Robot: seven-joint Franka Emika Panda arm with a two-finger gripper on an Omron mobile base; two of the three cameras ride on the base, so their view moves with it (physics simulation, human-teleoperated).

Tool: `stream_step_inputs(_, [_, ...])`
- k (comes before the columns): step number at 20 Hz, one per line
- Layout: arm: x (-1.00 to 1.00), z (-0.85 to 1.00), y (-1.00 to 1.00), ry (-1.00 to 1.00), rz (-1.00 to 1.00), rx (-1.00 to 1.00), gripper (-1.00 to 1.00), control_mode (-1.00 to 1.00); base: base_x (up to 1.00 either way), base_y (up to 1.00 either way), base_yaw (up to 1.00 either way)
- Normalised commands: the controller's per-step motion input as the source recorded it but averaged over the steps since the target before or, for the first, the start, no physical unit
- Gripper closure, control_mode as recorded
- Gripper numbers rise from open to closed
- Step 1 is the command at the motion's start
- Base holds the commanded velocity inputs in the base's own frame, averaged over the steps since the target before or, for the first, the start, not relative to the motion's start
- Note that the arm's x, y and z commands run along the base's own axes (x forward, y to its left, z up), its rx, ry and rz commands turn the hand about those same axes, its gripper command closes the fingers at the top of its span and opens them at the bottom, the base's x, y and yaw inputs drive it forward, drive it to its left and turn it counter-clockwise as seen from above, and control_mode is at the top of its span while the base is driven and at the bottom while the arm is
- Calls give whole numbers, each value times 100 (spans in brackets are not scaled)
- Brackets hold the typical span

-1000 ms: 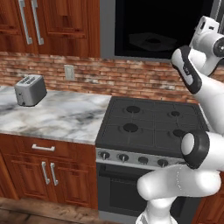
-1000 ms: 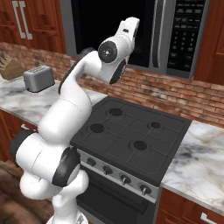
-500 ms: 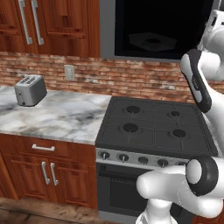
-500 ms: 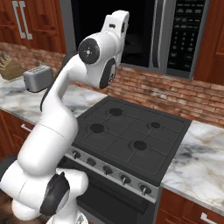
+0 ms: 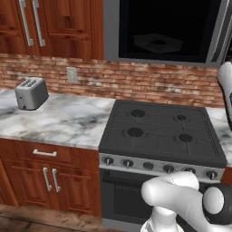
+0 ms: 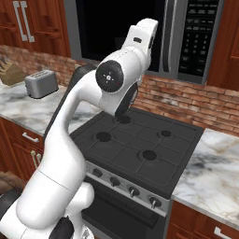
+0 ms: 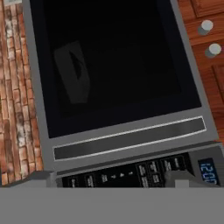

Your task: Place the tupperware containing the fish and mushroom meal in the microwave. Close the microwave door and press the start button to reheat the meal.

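The microwave (image 5: 158, 31) hangs above the stove, and its door (image 7: 113, 65) looks shut, dark glass inside a grey frame. Through the glass the tupperware (image 7: 72, 72) shows dimly as a pale rectangle, also faint in the left base view (image 5: 156, 43). The meal in it is too dim to make out. In the hand view, the long silver handle (image 7: 129, 138) runs beside the control panel (image 7: 131, 175), which shows in the right base view too (image 6: 198, 35). My gripper (image 7: 111, 179) is open and empty, its fingertips (image 7: 41, 177) close in front of the panel. I cannot pick out the start button.
Below the microwave is a black stove (image 5: 161, 131) with knobs along its front. A toaster (image 5: 31, 93) stands on the marble counter (image 5: 68, 120) to the left, with a knife block (image 6: 10, 72) beyond it. Wooden cabinets (image 5: 50, 22) flank the microwave above a brick wall (image 5: 90, 77).
The arm has drawn back and down, away from the microwave's front, sliding out of the left base view. The gripper has stayed open.
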Motion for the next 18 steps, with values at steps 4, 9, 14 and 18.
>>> stream_step_inputs(4, [-61, 0, -54, 0, 0, 6, -100, -100, 0, 0, 0])
stream_step_inputs(9, [-45, -11, -41, 1, 3, 6, -100, -100, 0, 0, 0])
stream_step_inputs(14, [-7, -29, -7, 0, 15, 3, -100, -100, 0, 0, 0])
stream_step_inputs(18, [0, -39, 0, 0, 19, 0, 100, -100, 0, 0, 0])
